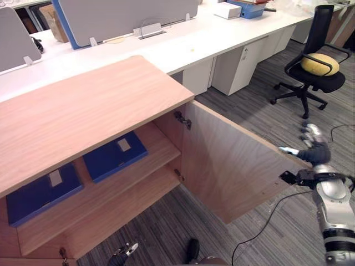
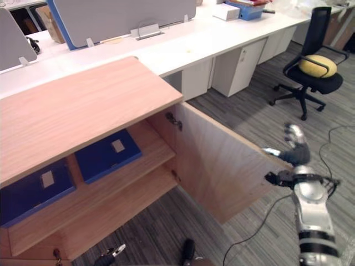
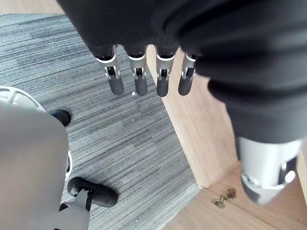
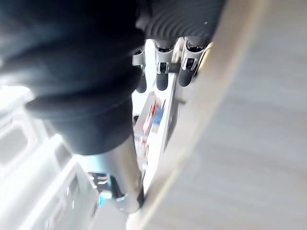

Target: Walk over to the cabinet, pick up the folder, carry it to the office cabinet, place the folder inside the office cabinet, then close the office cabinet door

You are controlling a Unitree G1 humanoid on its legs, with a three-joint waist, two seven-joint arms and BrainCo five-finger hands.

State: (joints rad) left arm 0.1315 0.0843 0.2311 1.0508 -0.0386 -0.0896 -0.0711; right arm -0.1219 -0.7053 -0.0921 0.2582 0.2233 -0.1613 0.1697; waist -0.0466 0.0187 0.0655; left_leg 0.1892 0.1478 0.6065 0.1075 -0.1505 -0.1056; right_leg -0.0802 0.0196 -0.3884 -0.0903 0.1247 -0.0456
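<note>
A light wooden cabinet (image 1: 83, 105) stands open, its door (image 1: 233, 160) swung out towards me. On its upper shelf lie two flat blue folders, one (image 1: 115, 155) near the middle and one (image 1: 39, 194) further left. My right hand (image 1: 315, 149) is at the door's free outer edge, fingers straight; in the right wrist view its fingers (image 4: 163, 79) lie along the wooden edge (image 4: 249, 120). Down by the cabinet's foot hangs my left hand (image 3: 137, 79), fingers straight over the carpet and holding nothing.
A long white desk (image 1: 166, 47) with grey screens runs behind the cabinet, with white drawer units (image 1: 238, 64) under it. A black office chair with a yellow cushion (image 1: 319, 64) stands at the far right. A metal hinge sits low on the cabinet front. Grey carpet lies around the door.
</note>
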